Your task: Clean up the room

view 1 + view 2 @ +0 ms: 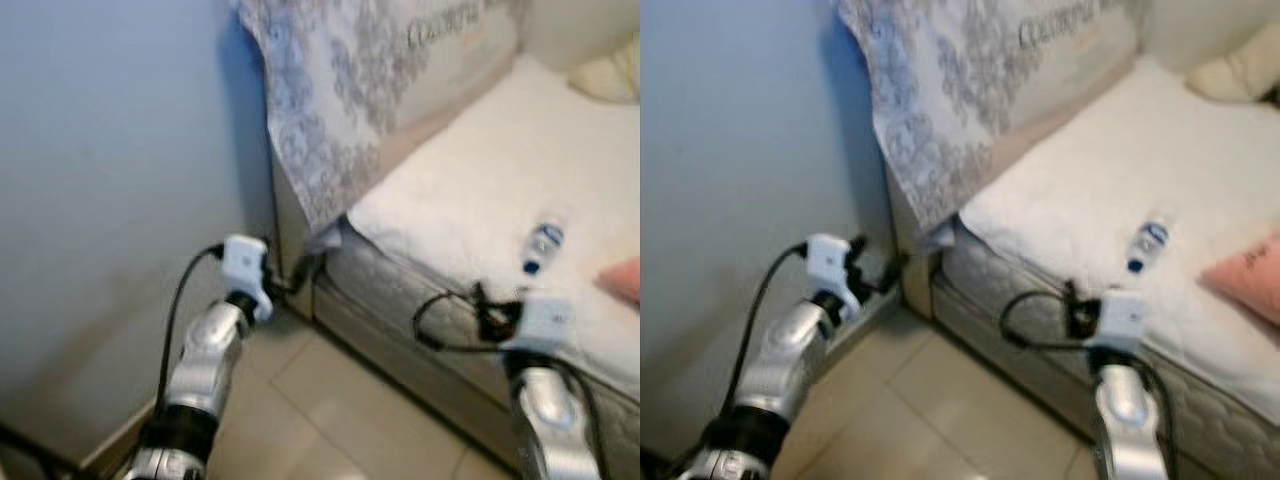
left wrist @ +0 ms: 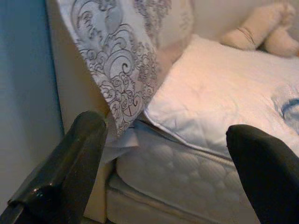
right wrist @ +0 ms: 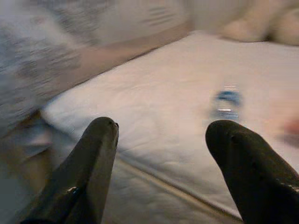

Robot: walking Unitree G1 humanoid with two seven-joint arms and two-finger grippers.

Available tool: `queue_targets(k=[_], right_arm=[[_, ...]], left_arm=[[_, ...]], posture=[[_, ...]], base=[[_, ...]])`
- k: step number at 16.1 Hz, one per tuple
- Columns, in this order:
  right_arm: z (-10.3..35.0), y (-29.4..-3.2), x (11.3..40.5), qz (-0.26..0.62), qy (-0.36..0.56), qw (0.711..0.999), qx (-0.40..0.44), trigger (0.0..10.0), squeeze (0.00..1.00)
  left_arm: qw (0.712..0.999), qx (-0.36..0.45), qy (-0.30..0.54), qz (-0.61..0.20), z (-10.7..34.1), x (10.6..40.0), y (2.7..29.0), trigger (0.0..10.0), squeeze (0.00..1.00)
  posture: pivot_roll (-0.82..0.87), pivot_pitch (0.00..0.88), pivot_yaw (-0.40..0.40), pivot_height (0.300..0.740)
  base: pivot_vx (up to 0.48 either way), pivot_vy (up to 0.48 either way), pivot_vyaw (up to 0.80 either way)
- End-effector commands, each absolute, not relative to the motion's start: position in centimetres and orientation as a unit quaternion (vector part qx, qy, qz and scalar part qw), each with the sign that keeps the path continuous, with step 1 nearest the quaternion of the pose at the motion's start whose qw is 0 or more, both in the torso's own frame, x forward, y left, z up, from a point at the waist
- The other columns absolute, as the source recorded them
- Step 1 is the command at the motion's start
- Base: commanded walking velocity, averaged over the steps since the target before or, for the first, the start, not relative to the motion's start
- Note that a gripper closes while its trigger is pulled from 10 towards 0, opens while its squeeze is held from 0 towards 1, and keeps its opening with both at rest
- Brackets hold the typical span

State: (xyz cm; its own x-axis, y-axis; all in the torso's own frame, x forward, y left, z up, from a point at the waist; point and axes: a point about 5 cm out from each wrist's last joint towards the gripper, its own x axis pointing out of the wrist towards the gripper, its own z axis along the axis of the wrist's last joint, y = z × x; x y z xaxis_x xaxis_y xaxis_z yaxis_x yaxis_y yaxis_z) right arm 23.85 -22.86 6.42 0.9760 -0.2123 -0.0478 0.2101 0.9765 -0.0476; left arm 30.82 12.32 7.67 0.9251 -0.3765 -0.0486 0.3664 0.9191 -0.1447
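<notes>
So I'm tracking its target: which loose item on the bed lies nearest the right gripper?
The water bottle, lying just beyond the open right gripper; the pink cushion and cream stuffed toy sit farther off.

Showing two silver arms, each banded in black lower down (glossy metal, rounded segments). Carrying a white boxy block at each wrist, with black cables looping beside it. Ending in the left hand (image 2: 163, 158) and right hand (image 3: 161, 154), each with two long, blunt black fingers.

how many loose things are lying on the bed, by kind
plastic bottle: 1
pink cushion: 1
cream stuffed toy: 1
patterned cloth draped over the bed's end: 1
total: 4
</notes>
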Motion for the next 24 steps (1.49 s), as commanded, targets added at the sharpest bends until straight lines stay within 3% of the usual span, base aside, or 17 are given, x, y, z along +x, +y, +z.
queue_targets(k=[1, 7, 8, 9, 12, 17, 18, 24], right_arm=[[7.2, -24.2, 23.9, -0.152, 0.000, 0.988, -0.006, 10.0, 1.00], [7.0, -23.9, 24.0, -0.143, 0.008, 0.990, -0.016, 10.0, 1.00], [7.0, -23.9, 24.2, -0.142, 0.011, 0.990, -0.018, 10.0, 1.00], [7.0, -23.9, 24.3, -0.142, 0.011, 0.990, -0.017, 10.0, 1.00], [7.2, -23.5, 24.6, -0.131, 0.006, 0.991, -0.014, 10.0, 1.00], [6.9, -23.5, 24.5, -0.129, 0.011, 0.991, -0.020, 10.0, 1.00], [7.0, -23.2, 24.5, -0.120, 0.005, 0.993, -0.020, 10.0, 0.00], [7.1, -22.8, 24.7, -0.107, -0.001, 0.994, -0.023, 10.0, 0.00]], left_arm=[[0.980, -0.107, 0.047, -0.160, 7.9, 31.6, 12.0, 10.0, 1.00], [0.975, -0.098, 0.036, -0.197, 8.3, 31.6, 11.4, 10.0, 1.00], [0.970, -0.076, 0.036, -0.227, 8.3, 31.4, 10.6, 10.0, 0.54], [0.970, -0.071, 0.042, -0.229, 8.2, 31.4, 10.5, 10.0, 0.00], [0.959, -0.078, 0.029, -0.271, 8.7, 31.3, 9.5, 10.0, 0.00], [0.967, -0.047, 0.023, -0.250, 9.0, 31.8, 9.7, 10.0, 0.00], [0.964, -0.053, 0.023, -0.258, 9.0, 31.8, 9.4, 10.0, 0.00], [0.960, -0.056, 0.008, -0.273, 9.3, 31.6, 8.6, 10.0, 0.00]], posture=[[-0.09, 0.000, 0.005, 0.740], [-0.09, 0.000, 0.003, 0.740], [-0.09, 0.000, 0.001, 0.740], [-0.09, 0.000, 0.002, 0.740], [-0.09, 0.000, 0.002, 0.740], [-0.10, 0.000, 0.010, 0.740], [-0.10, 0.000, 0.010, 0.740], [-0.10, 0.000, 0.016, 0.740]], base=[[0.000, 0.000, -0.56], [0.000, 0.000, -0.58], [0.000, 0.000, -0.58], [0.000, 0.000, -0.58], [0.000, 0.480, -0.58], [0.000, 0.192, -0.58], [0.000, 0.000, 0.00], [0.480, 0.000, 0.00]])
